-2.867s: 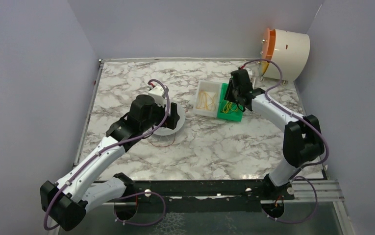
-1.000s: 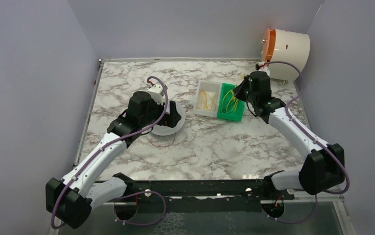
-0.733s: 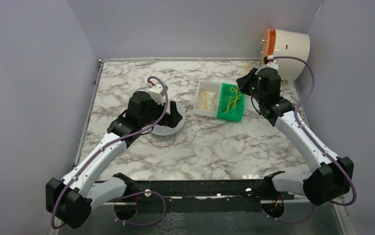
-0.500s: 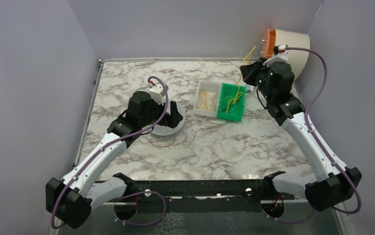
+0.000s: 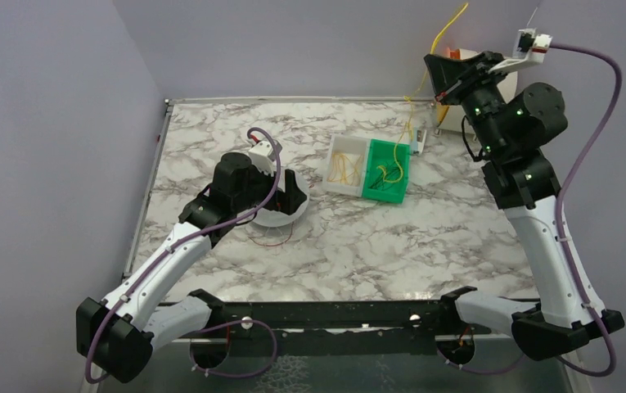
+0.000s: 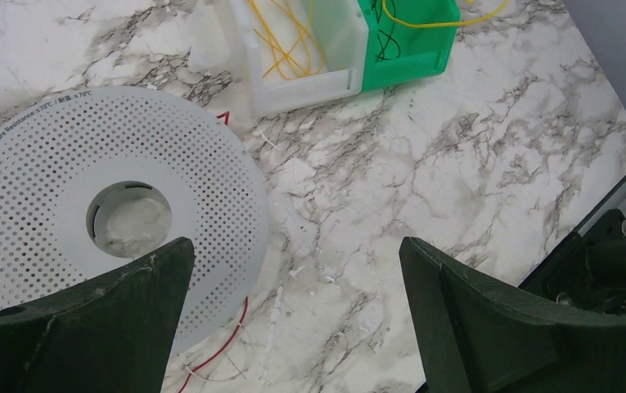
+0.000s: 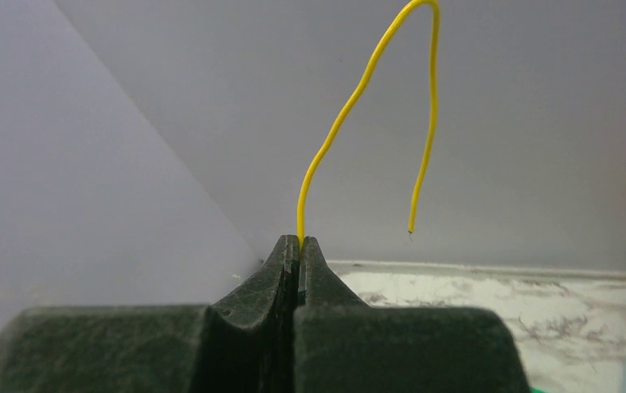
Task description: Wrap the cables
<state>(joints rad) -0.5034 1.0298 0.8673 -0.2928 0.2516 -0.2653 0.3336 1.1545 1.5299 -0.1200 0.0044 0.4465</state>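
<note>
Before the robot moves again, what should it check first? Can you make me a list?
1. Right gripper pinching the yellow cable: ok, shut on it.
2. Cable lifted clear of the green bin: not ok, its lower end still hangs into the bin.
3. Left gripper ready: ok, open, holding nothing.
4. White perforated disc in reach of the left gripper: ok, lying flat just under it.
5. Red wire by the disc out of the way: cannot tell, part is hidden under the disc.
</note>
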